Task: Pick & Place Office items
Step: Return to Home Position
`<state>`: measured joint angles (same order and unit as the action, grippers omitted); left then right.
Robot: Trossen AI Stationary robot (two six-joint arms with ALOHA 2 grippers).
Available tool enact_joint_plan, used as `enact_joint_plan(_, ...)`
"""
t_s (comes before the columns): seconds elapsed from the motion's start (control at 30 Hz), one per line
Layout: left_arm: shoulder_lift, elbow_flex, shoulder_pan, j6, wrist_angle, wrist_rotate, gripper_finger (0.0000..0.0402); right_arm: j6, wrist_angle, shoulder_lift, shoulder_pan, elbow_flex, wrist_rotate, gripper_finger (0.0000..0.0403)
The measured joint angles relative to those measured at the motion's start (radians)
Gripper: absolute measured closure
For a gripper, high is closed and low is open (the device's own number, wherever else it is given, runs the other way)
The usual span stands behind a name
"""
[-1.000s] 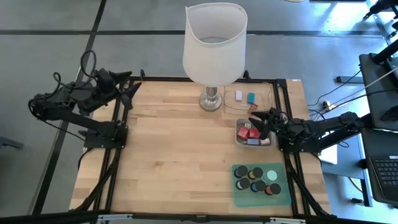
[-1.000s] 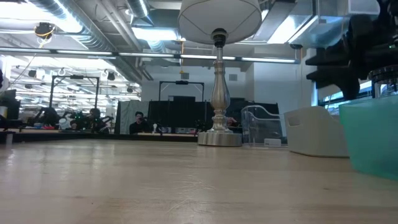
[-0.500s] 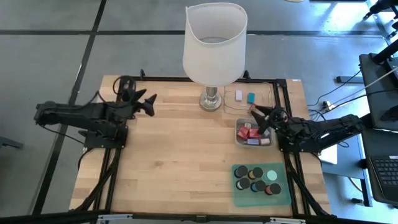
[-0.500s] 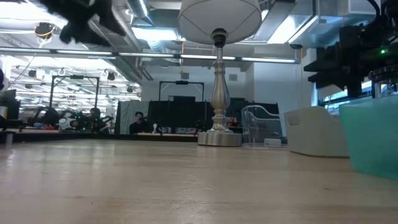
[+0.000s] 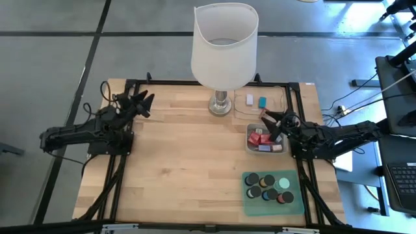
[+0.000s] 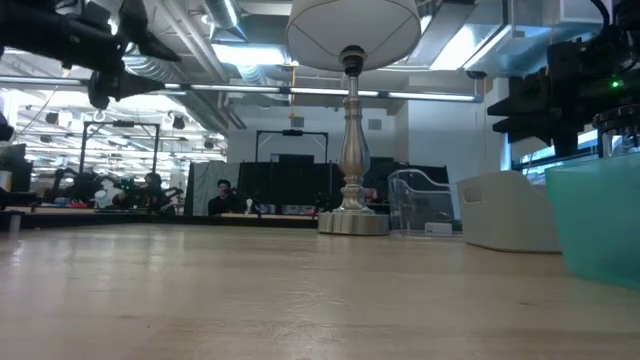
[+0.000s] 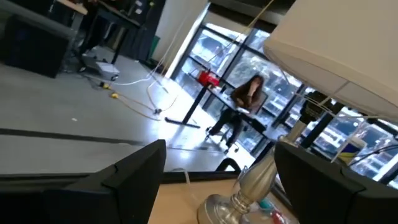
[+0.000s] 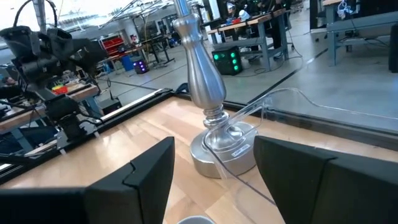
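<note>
Right gripper (image 5: 272, 122) held spread over the grey bin (image 5: 249, 148), red and pink adapters (image 5: 259, 138) inside seen only from above, left gripper (image 5: 144, 104) likewise spread, far left.

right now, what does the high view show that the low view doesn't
Only the high view: black cylinders and a mint-green disc in the green bin, red and pink blocks inside the grey bin, and where the grippers sit: left gripper at the table's far left, right gripper by the bin, both open. Only the low view: the room behind and the lamp shade's underside. Both: lamp, bin, clear tray.
</note>
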<state>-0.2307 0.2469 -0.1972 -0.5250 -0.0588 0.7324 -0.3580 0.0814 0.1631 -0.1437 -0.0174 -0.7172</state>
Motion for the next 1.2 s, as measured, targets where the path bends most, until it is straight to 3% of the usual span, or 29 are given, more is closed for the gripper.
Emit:
enact_joint_plan(0.23, 0.045, -0.094, -0.078, -0.032, -0.035, -0.113, 0.0105, 0.0, 0.0, 0.0, 0.001, 0.0, 0.0, 0.0181)
enact_joint_plan(0.43, 0.026, -0.147, -0.111, -0.054, -0.035, -0.11, 0.0105, 0.0, -0.002, 0.0, 0.001, 0.0, 0.0, 0.0181)
enact_joint_plan(0.93, 0.026, -0.188, -0.167, -0.055, 0.128, 0.193, 0.0105, 0.001, -0.017, 0.0, 0.001, 0.0, 0.0, 0.0181)
enact_joint_plan(1.2, 0.023, -0.188, -0.167, 0.101, 0.16, 0.226, 0.0105, 0.001, -0.016, 0.001, 0.001, 0.0, 0.0, 0.0181)
